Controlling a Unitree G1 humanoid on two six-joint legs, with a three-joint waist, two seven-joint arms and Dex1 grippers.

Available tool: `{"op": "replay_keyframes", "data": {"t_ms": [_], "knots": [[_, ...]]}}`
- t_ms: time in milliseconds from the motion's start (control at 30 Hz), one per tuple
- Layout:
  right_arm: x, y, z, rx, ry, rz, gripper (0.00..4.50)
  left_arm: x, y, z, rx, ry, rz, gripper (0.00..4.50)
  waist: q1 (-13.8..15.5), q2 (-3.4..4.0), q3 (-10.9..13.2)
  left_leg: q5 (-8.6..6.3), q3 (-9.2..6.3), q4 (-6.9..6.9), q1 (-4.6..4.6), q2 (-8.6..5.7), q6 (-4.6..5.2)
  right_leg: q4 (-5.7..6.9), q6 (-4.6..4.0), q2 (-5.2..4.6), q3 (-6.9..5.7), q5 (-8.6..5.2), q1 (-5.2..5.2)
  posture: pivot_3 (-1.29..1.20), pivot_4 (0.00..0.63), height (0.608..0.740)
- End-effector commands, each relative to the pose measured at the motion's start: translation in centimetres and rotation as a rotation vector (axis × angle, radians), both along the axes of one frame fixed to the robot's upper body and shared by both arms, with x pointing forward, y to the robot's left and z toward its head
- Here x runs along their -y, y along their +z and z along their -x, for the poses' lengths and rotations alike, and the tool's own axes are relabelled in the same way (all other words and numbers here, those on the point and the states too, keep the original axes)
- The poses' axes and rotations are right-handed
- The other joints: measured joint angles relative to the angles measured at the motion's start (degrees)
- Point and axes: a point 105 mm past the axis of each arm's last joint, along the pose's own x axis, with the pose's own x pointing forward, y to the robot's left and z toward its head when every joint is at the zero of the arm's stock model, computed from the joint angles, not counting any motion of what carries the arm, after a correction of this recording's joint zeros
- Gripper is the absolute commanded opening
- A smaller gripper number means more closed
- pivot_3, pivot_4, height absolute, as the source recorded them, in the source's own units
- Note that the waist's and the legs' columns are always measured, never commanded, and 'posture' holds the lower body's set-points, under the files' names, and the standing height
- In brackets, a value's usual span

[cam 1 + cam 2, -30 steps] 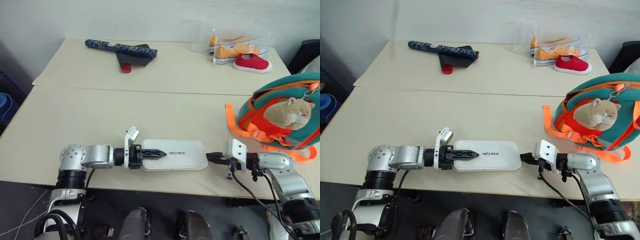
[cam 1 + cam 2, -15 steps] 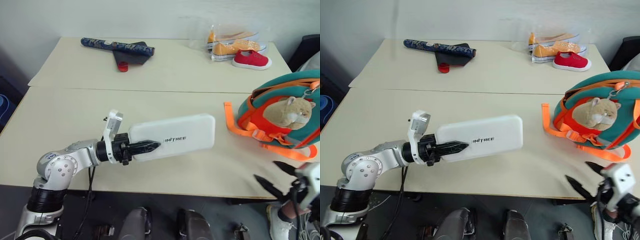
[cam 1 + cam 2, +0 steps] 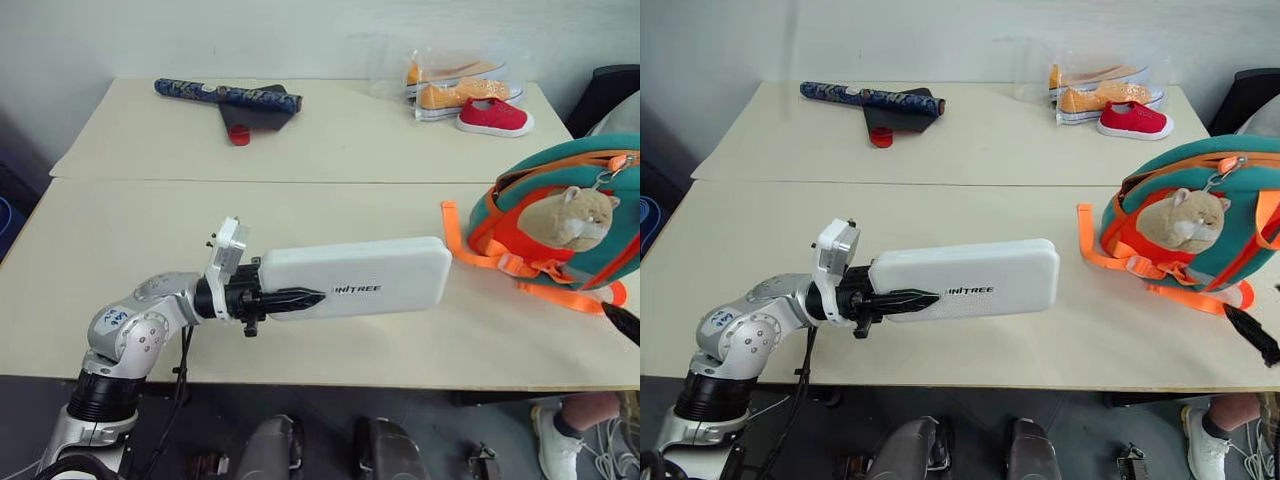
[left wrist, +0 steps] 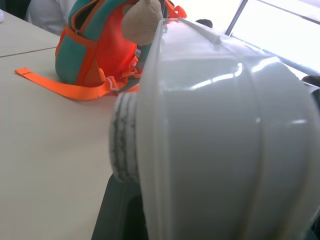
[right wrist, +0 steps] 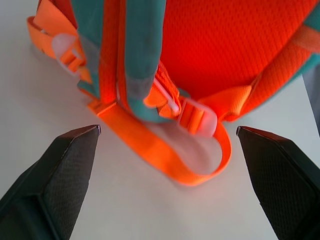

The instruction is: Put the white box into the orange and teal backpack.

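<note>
Box point(image 3: 352, 284) is being held clear of the bench point(image 3: 150, 225) in the left eye view, level and aimed at the backpack point(image 3: 560, 225), the left claw point(image 3: 285, 298) clenched on its near end. It should be carried rightward and kept level, so its free end is not snagged on the orange strap point(image 3: 465, 245). A second ago it was lying flat on the bench with the right claw at its far end; now it is being seen lifted and turned.

In the left wrist view, the box is looming close, the backpack standing beyond.

In the right wrist view, the right claw point(image 5: 167, 135) is being held released, wide apart, near the backpack's straps and buckle point(image 5: 197, 116).
</note>
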Motion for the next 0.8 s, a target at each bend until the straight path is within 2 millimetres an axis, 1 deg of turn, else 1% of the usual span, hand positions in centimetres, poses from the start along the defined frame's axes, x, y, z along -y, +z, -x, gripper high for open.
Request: {"op": "replay_keyframes", "data": {"t_ms": [33,67,133,233,333,367,467,500,533,567,600,633,667,700,733,800], "knots": [[-2.0,0.6,-3.1,0.029,0.103,-0.029,4.47,-0.1,0.7,0.2,0.046,-0.001,0.009,1.22,-0.19,0.00,0.01,0.08,0.00,0.01,-0.03,0.01,0.14,0.04,-0.01,0.01,-0.02,-0.01,-0.02,0.00,0.150,0.740],[-2.7,0.9,-4.1,0.050,0.133,-0.045,4.30,-0.2,0.8,0.2,0.046,0.007,0.007,1.22,-0.22,0.07,0.04,0.12,0.00,0.03,-0.03,0.02,0.18,0.07,-0.01,0.02,-0.02,-0.01,-0.03,0.00,0.150,0.740],[-5.1,1.4,-5.5,0.067,0.229,-0.088,3.89,-0.9,1.1,0.2,0.038,0.032,0.008,1.22,-0.22,0.08,0.05,0.16,0.01,0.02,-0.04,0.01,0.19,0.11,-0.03,0.02,-0.04,-0.02,-0.05,0.00,0.150,0.740],[-8.8,1.2,-6.7,0.063,0.359,-0.125,2.91,-2.1,1.2,-0.1,0.009,0.095,0.017,1.22,-0.22,0.08,0.05,0.19,-0.02,0.02,-0.04,0.03,0.17,0.12,-0.03,0.02,-0.08,-0.02,-0.05,0.00,0.150,0.740],[-11.5,1.2,-7.3,0.074,0.437,-0.146,1.81,-3.7,0.9,-0.9,-0.011,0.183,0.015,1.22,-0.24,0.08,0.05,0.18,-0.03,0.11,-0.06,0.03,0.19,0.14,-0.03,0.02,-0.09,-0.02,-0.02,0.00,0.150,0.740],[-12.6,1.2,-7.5,0.082,0.468,-0.148,1.45,-4.4,0.9,-1.4,-0.020,0.228,0.025,1.22,-0.25,0.08,0.05,0.17,-0.03,0.14,-0.06,0.03,0.20,0.16,-0.03,0.01,-0.08,-0.02,-0.01,0.00,0.150,0.740],[-16.7,1.9,-8.0,0.121,0.589,-0.176,0.48,-7.1,0.7,-2.8,-0.048,0.367,0.053,1.22,-0.73,0.07,0.05,0.13,-0.03,0.18,-0.04,0.03,0.17,0.24,-0.02,-0.01,-0.05,-0.01,-0.02,0.00,0.150,0.740],[-18.7,2.2,-8.2,0.135,0.647,-0.189,0.21,-8.1,0.6,-3.2,-0.055,0.409,0.061,1.22,-1.05,0.07,0.05,0.10,-0.03,0.15,-0.05,0.03,0.11,0.25,-0.02,-0.01,-0.05,-0.01,-0.05,0.00,0.150,0.740],[-20.0,2.4,-8.2,0.144,0.685,-0.196,0.08,-8.7,0.5,-3.4,-0.059,0.435,0.068,1.22,-1.26,0.07,0.05,0.09,-0.04,0.11,-0.04,0.04,0.05,0.27,-0.02,0.00,-0.06,-0.01,-0.08,0.00,0.150,0.740],[-22.5,2.9,-8.1,0.162,0.755,-0.236,0.08,-9.6,0.6,-3.7,-0.068,0.477,0.100,1.22,-1.36,0.07,0.05,0.10,-0.03,0.09,-0.05,0.05,0.05,0.28,-0.02,0.02,-0.05,-0.01,-0.10,0.00,0.150,0.740],[-24.5,3.4,-8.0,0.178,0.812,-0.298,0.08,-10.2,0.6,-3.7,-0.094,0.496,0.127,1.22,-1.72,0.05,0.05,0.13,-0.03,0.06,-0.05,0.05,0.09,0.33,-0.02,0.02,-0.06,-0.01,-0.14,0.00,0.150,0.740],[-25.7,3.7,-7.8,0.186,0.845,-0.342,0.08,-10.5,0.6,-3.7,-0.113,0.505,0.145,1.22,-2.07,0.03,0.06,0.14,-0.03,0.03,-0.05,0.09,0.06,0.54,-0.02,0.05,-0.05,-0.01,-0.17,0.00,0.150,0.740],[-27.7,3.9,-7.2,0.175,0.923,-0.381,0.08,-10.9,0.5,-3.7,-0.113,0.527,0.148,1.22,-2.26,0.02,0.07,0.14,-0.03,0.03,-0.05,0.13,0.03,0.58,-0.04,0.07,-0.07,-0.03,-0.18,0.00,0.150,0.740],[-29.3,4.0,-6.6,0.160,0.987,-0.406,0.08,-11.1,0.6,-3.7,-0.106,0.541,0.158,1.22,-2.39,0.02,0.07,0.15,-0.07,0.02,-0.06,0.12,0.03,0.63,-0.08,0.07,-0.10,-0.05,-0.21,0.00,0.150,0.740],[-30.2,4.1,-6.1,0.149,1.029,-0.417,0.08,-11.3,0.7,-3.8,-0.098,0.552,0.166,1.22,-2.45,0.02,0.07,0.14,-0.07,0.01,-0.07,0.12,0.02,0.65,-0.09,0.06,-0.09,-0.05,-0.22,0.00,0.150,0.740],[-32.1,4.3,-4.3,0.094,1.138,-0.457,0.08,-12.0,1.4,-4.0,-0.081,0.597,0.206,1.22,-2.49,0.02,0.07,0.11,-0.07,0.02,-0.08,0.09,0.05,0.65,-0.10,0.05,-0.09,-0.05,-0.22,0.00,0.150,0.740]]}}
